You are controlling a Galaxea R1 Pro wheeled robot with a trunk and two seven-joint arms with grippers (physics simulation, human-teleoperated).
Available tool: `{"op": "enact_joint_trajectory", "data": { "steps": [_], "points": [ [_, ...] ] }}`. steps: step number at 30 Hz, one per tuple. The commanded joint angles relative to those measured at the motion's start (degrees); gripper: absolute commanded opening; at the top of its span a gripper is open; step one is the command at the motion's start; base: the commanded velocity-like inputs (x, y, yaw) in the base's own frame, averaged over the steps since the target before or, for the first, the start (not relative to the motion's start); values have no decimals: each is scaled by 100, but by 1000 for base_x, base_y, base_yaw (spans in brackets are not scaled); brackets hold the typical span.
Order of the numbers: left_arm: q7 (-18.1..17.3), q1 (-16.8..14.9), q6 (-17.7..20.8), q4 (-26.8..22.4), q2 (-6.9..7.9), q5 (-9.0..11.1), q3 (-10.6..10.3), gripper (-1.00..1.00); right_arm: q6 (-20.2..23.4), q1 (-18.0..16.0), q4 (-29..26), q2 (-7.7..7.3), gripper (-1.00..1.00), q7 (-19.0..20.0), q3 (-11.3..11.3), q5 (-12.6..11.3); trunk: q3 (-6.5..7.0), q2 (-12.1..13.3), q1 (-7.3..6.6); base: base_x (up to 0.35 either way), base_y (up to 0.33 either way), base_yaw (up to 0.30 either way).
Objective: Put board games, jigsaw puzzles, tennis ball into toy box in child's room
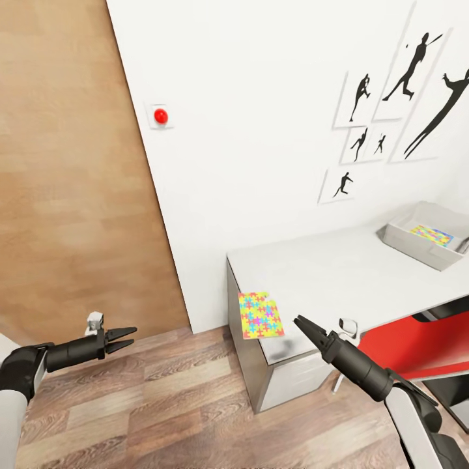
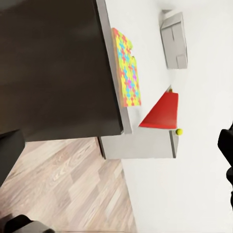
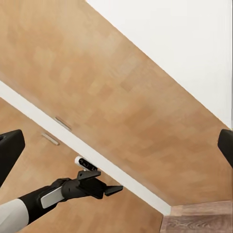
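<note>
The jigsaw puzzle, a flat box printed in bright interlocking pieces, lies at the near-left corner of the grey table, part of it hanging past the table's edge over the wooden floor; a second puzzle of the same pattern already lies inside the toy box, which stands at the far right end of the table against the white wall; in the left wrist view the overhanging puzzle shows along the table edge, with the tennis ball small and yellow-green near a red seat and the toy box beyond; the step in hand, as I judge it, is the pickup of this overhanging puzzle; the right gripper hovers just beside it and apart from it, its fingers wide open with nothing held; the left gripper hangs well apart over the floor, its fingers wide open and empty, seen also from the right wrist; to do this well the right gripper should keep its fingers spread and approach level with the tabletop so that one finger passes under the overhang and one over the lid; a slow closing matters, since a push from the side could tip the box off the corner to the floor; the lift should clear the table before any swing toward the toy box.
</note>
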Motion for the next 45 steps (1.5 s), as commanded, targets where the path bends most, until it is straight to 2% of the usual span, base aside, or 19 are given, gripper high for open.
{"op": "enact_joint_trajectory", "data": {
  "steps": [1,5,16,17,23,28,35,38,45],
  "points": [
    [-11,-8,62,-2,-19,-63,10,100,77,-4,0,-1,100,1,-36,-38,-20,-12,3,0,0,0],
    [117,-15,66,2,-95,-63,-81,100,204,-4,-3,-2,100,5,-164,-49,-57,-12,3,0,0,0],
    [470,-95,225,1,-452,-44,-166,100,492,1,-14,-8,100,43,-518,-80,-161,-12,3,0,0,0],
    [1188,-102,277,0,-669,-43,-167,100,512,2,-16,-9,100,46,-744,-83,-170,-12,3,0,0,0],
    [1656,-165,427,-15,-895,-41,-176,100,654,4,-29,-20,100,58,-798,-91,-227,-12,3,0,0,0],
    [2030,-414,453,-19,-1071,-40,-175,100,701,4,-32,-60,100,70,-854,-96,-274,-12,3,0,0,0],
    [2597,-619,397,-20,-1258,-40,-174,100,724,4,-39,-89,100,336,-1022,-100,-340,-12,3,0,0,0],
    [2757,-647,298,-20,-1327,-40,-174,100,728,4,-40,-94,100,507,-1086,-97,-368,-12,3,0,0,0],
    [3014,-671,-231,-4,-1431,-40,-175,100,724,4,-46,-96,100,758,-1160,-95,-434,-12,3,0,0,0]
  ]
}}
